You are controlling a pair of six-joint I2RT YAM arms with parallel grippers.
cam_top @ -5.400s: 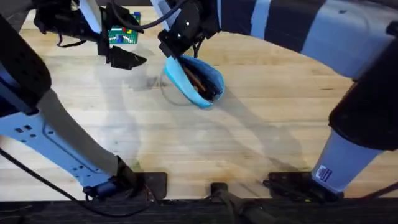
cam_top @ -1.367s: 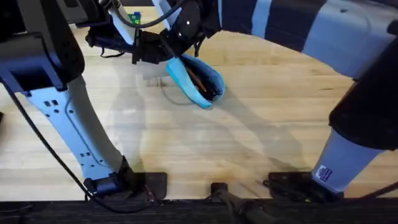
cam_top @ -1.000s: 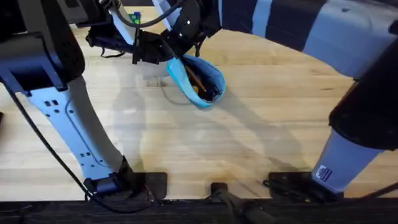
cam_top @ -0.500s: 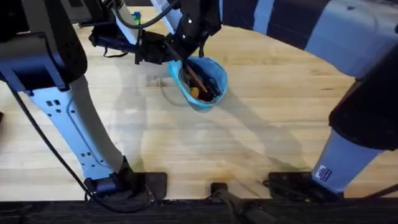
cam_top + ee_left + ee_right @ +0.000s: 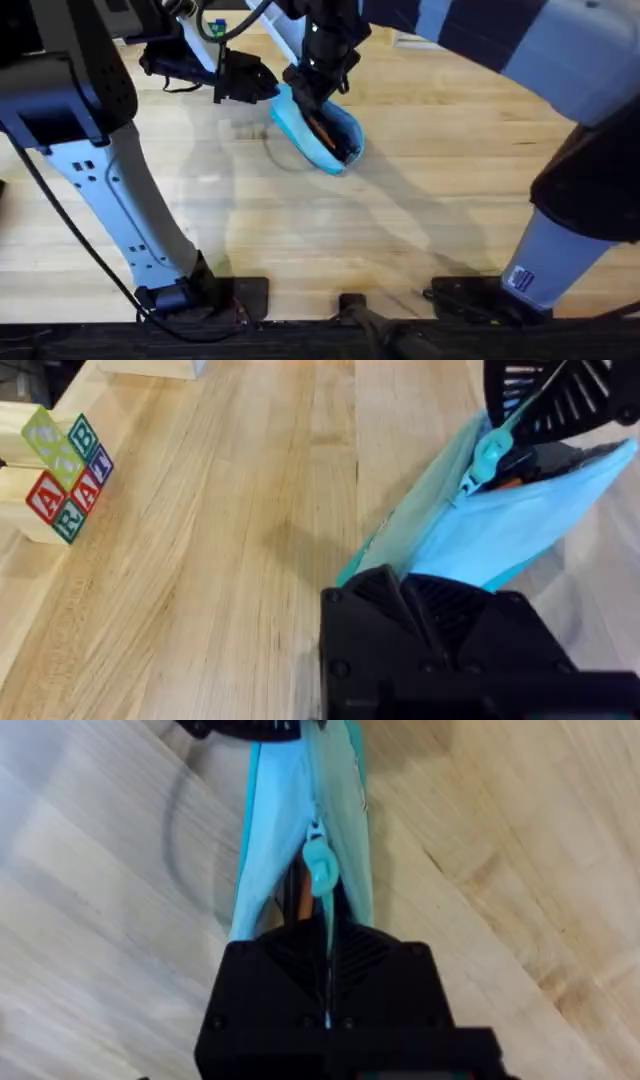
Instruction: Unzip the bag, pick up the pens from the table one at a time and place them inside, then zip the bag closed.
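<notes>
Letter blocks [image 5: 62, 478] reading A, R, T sit far-left on the worktop [image 5: 420, 200]; both tools, left tool [image 5: 262, 82] and right tool [image 5: 305, 98], seemingly clench the bag [image 5: 318, 135].

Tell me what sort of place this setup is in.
Likely a robotics lab or data-collection workbench. Two arms are bolted at the edge of a pale wooden table, working a turquoise pencil pouch, and lettered toy blocks sit at the side like practice props.
</notes>
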